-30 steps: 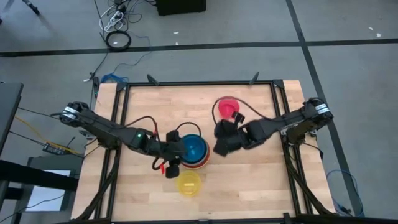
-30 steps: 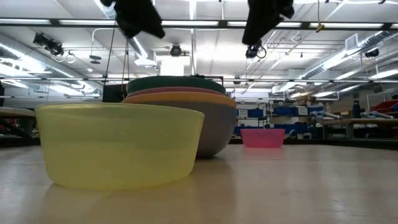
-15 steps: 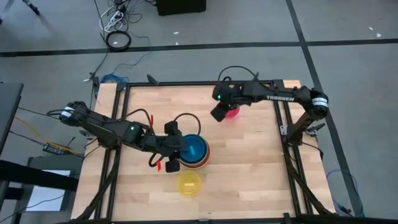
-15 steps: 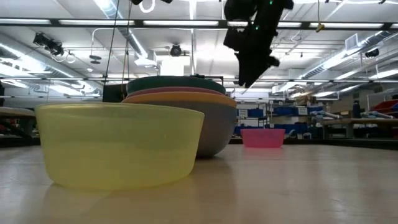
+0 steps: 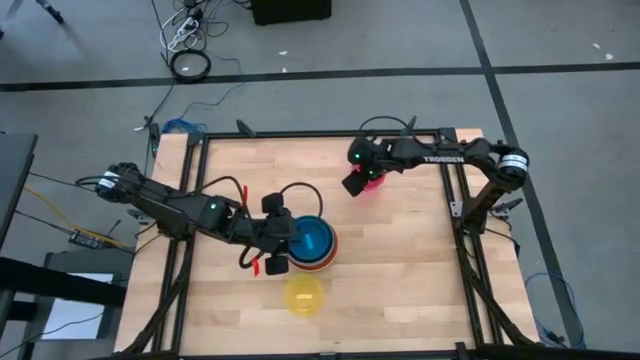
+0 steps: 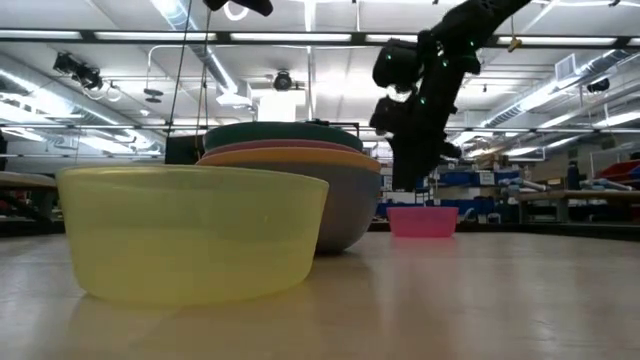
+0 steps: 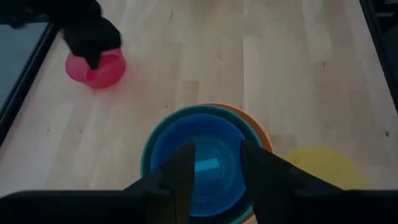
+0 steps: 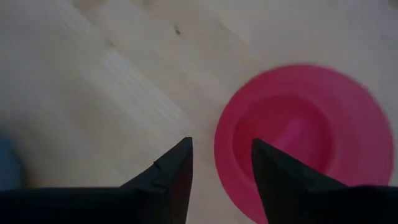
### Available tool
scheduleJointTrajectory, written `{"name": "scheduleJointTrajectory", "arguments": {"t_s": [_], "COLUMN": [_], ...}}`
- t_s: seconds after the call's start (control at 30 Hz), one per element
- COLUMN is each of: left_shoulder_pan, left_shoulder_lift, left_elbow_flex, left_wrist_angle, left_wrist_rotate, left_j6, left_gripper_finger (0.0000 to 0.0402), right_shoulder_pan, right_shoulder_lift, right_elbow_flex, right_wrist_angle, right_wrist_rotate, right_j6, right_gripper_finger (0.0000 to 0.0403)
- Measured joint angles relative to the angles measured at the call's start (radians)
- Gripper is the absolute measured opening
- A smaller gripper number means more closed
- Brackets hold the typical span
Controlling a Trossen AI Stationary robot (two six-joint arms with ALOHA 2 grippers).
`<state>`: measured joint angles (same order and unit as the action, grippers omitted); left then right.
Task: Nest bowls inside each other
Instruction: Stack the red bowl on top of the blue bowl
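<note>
Nesting mostly done: 2 bowls left out.
Stack of nested bowls (image 5: 312,242) sits near tabletop (image 5: 400,280) centre, blue one on top w/ teal & orange rims showing around it. Still loose, as far as I can judge: yellow bowl (image 5: 304,294) just at stack's 6 o'clock, and pink bowl (image 5: 372,181) well apart at stack's approx 1 o'clock, near far edge. Right pincer (image 5: 355,183) hangs over pink bowl's 9 o'clock rim, fingers apart w/ a moderate gap, holding nothing; rim lies betw. them in wrist view. Left pincer (image 7: 211,180) hovers above the stack at its 9 o'clock side, fingers spread, empty.
</note>
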<state>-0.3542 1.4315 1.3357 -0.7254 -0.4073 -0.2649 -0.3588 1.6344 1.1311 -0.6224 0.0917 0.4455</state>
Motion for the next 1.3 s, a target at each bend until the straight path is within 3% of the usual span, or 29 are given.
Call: {"name": "scheduleJointTrajectory", "arguments": {"t_s": [0.57, 0.67, 0.8, 1.07, 1.3], "left_shoulder_pan": [0.000, 0.000, 0.000, 0.000, 0.000], "left_shoulder_lift": [0.000, 0.000, 0.000, 0.000, 0.000], "left_elbow_flex": [0.000, 0.000, 0.000, 0.000, -0.001], "left_wrist_angle": [0.000, 0.000, -0.004, -0.042, -0.083], "left_wrist_rotate": [-0.032, -0.045, -0.045, -0.073, -0.125], "left_j6": [0.000, 0.000, 0.000, -0.005, -0.013], "left_gripper_finger": [0.0137, 0.0137, 0.0137, 0.0137, 0.0137], "right_shoulder_pan": [-0.004, -0.010, -0.010, 0.114, 0.349], "right_shoulder_lift": [0.000, 0.000, -0.001, -0.023, -0.034], "right_elbow_flex": [-0.296, -0.315, -0.315, -0.193, 0.051], "right_wrist_angle": [0.364, 0.384, 0.390, 0.286, 0.125], "right_wrist_rotate": [-0.009, -0.018, -0.047, -0.049, 0.096], "right_j6": [0.042, 0.031, -0.022, -0.035, -0.056], "right_gripper_finger": [0.0128, 0.0097, 0.0018, 0.0001, 0.0000]}}
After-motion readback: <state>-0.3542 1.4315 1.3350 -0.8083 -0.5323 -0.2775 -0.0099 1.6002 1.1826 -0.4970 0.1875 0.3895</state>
